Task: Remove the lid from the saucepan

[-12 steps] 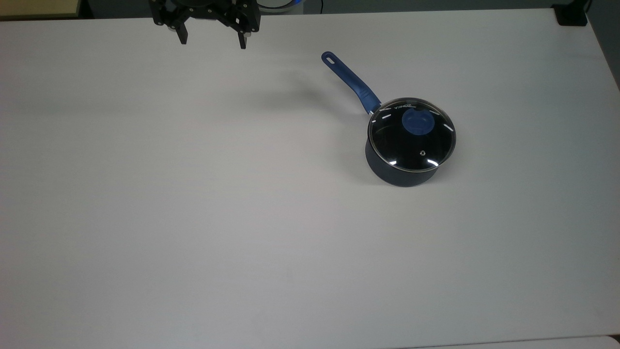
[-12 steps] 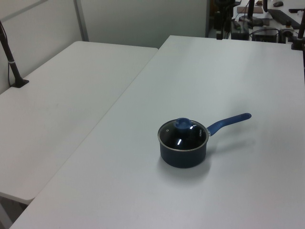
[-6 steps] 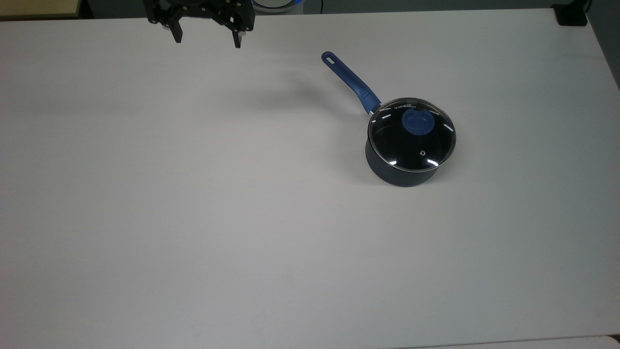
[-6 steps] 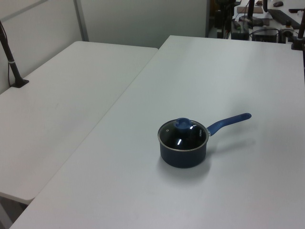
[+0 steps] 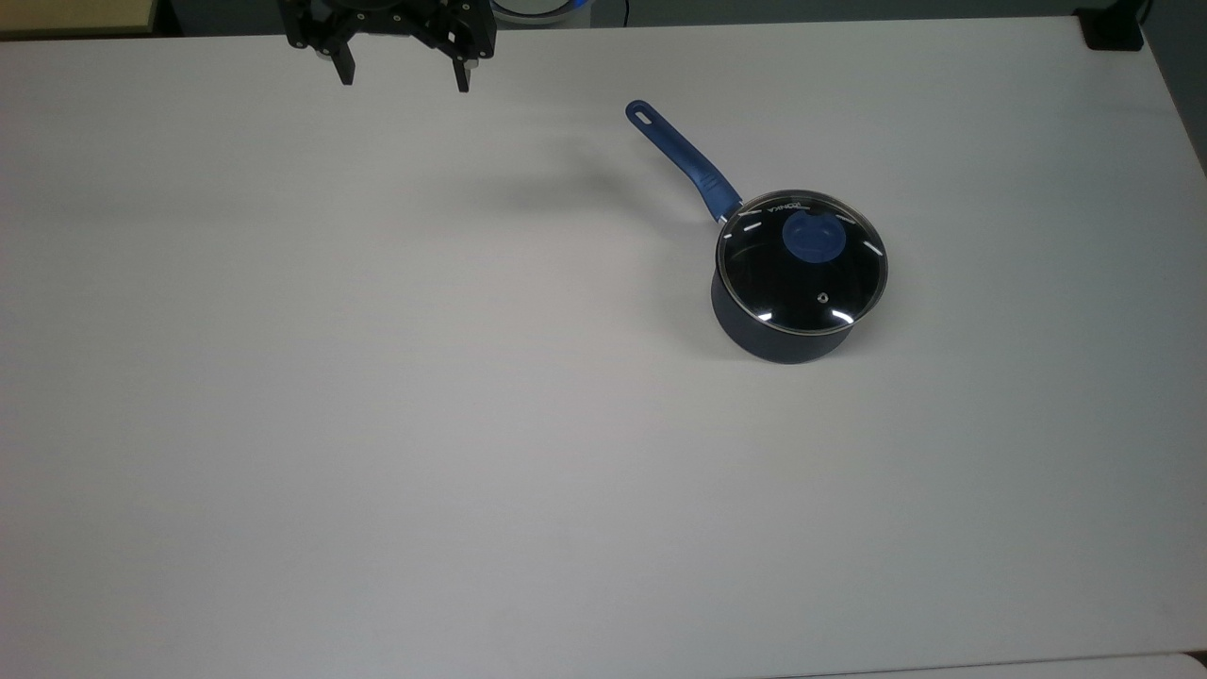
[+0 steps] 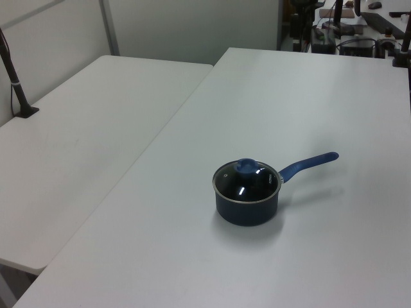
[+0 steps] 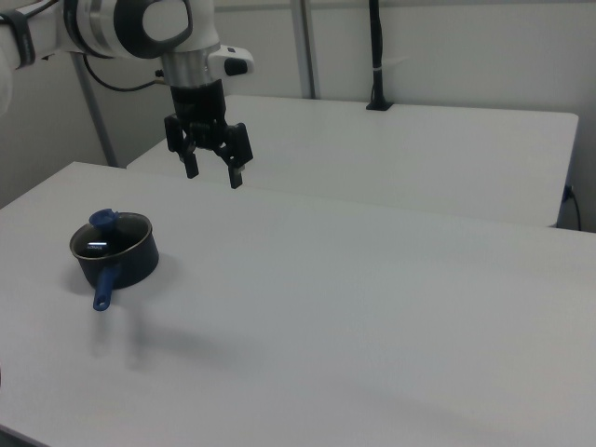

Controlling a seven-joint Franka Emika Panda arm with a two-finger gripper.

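The dark navy saucepan [image 5: 773,341] stands on the white table, its long blue handle [image 5: 684,161] pointing to the top view's upper left. The glass lid [image 5: 801,278] with its blue knob [image 5: 808,236] sits flat on the pan. Pan and lid appear again in the left view, saucepan [image 6: 247,210] and lid [image 6: 247,183], and in the right view, saucepan [image 7: 126,265] and lid [image 7: 102,240]. My gripper [image 5: 404,83] hangs open high over the table's far edge, well away from the pan toward the top view's upper left; in the right view the gripper [image 7: 213,174] holds nothing.
A second white table [image 6: 83,147] adjoins on the left view's left. A black post [image 7: 376,56] stands on the far table in the right view. A black object [image 5: 1113,28] sits at the table's corner at the top view's upper right.
The gripper has hardly moved. Saucepan and lid have not moved.
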